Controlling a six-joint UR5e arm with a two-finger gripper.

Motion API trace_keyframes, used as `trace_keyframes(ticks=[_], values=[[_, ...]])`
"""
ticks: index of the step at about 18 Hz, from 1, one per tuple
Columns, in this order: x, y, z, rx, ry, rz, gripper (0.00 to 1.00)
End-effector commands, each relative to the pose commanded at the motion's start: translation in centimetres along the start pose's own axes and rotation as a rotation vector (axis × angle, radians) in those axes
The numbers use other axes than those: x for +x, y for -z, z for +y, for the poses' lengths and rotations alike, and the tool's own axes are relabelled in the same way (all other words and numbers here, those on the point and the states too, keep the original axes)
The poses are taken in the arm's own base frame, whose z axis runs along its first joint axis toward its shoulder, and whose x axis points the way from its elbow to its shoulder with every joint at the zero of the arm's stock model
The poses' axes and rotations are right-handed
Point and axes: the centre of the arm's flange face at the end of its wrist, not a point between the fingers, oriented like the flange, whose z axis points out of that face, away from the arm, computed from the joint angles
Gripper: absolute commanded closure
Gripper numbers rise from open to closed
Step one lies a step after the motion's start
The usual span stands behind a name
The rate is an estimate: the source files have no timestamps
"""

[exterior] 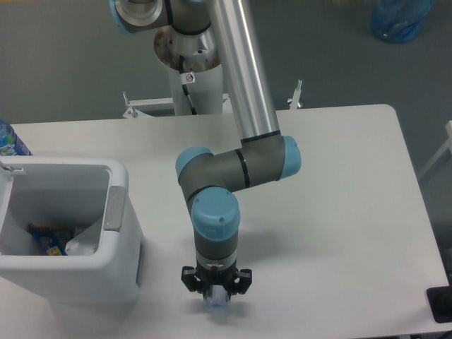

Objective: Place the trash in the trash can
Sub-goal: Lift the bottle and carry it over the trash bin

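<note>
Much of what matters sits under the arm's blue wrist joint, which looks straight down and hides most of the gripper. Only its black body, sticking out on either side, and a small bluish, glassy patch just below it can be made out. That patch is the crushed clear bottle, almost wholly covered, so its length, cap and how it lies cannot be read. The jaws seem to stand close on either side of the bottle, at the level of the white surface, but whether they pinch it or merely flank it cannot be told from this view.

Left of the gripper and a little farther from the camera stands the white trash can, well apart from the bottle, its left side cut off by the frame edge. A grey oblong panel lies on the rim nearest the gripper. Inside, a crumpled white wrapper rests against the wall, beside something blue and yellow too small to identify.

Far beyond the gripper, a translucent blue bag is partly cropped at the top right.
</note>
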Motion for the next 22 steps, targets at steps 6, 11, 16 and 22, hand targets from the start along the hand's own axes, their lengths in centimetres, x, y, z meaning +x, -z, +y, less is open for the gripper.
trace_keyframes(ticks=[6, 11, 16, 22], values=[[-5.4, 9.6, -6.3, 0.241, 0.025, -0.062, 0.48], [-8.8, 18.2, -7.1, 0.486, 0.116, -0.044, 0.48], [-9.1, 24.1, -6.9, 0.578, 0.259, 0.012, 0.48], [-5.7, 27.6, -7.3, 0.617, 0.349, 0.063, 0.48]])
